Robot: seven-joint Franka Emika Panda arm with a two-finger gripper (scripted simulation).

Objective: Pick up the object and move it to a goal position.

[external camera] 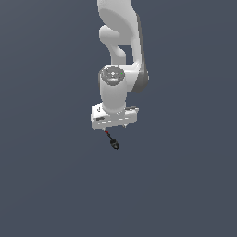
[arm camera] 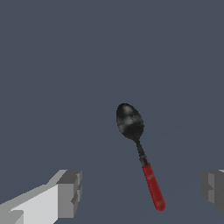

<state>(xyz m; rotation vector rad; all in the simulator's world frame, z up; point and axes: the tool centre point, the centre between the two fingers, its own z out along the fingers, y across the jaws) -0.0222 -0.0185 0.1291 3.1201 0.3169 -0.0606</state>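
Note:
The object is a small spoon-like tool with a red handle and a black oval bowl. In the wrist view the object [arm camera: 139,151] lies on the flat grey surface between my two fingers, touching neither. My gripper [arm camera: 142,190] is open, with the grey fingertips [arm camera: 70,192] spread wide on either side of the red handle. In the exterior view the white gripper [external camera: 115,126] hangs pointing down just above the object [external camera: 111,140], whose black bowl sticks out below the hand. No goal marker shows in either view.
The white arm [external camera: 120,51] rises straight up behind the hand in the exterior view. The grey surface [external camera: 55,185] is plain and uniform on all sides, with no other objects or edges in view.

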